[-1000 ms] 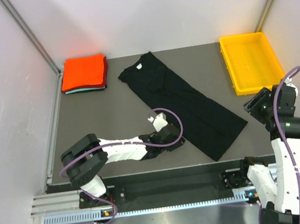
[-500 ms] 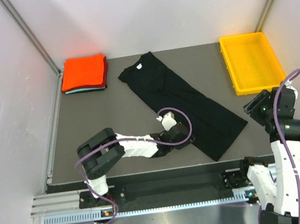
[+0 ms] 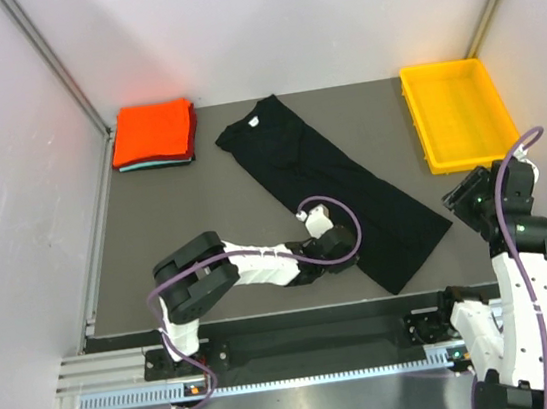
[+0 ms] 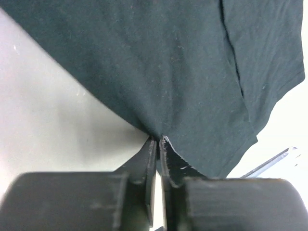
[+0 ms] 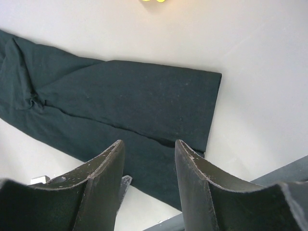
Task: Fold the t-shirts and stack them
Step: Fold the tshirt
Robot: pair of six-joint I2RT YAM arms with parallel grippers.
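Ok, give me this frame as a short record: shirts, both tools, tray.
black shirt: long strip lying diagonally on the table, not yet folded up
folded stack: orange-red on top, teal edge showing beneath, far left corner
left tool: shut, pinching the black shirt's near edge
right tool: open, holding nothing, above the shirt's hem end
yellow tray: far right corner

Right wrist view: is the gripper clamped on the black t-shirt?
No, the right gripper stands open with nothing between its fingers, and the black t-shirt lies on the table below it.
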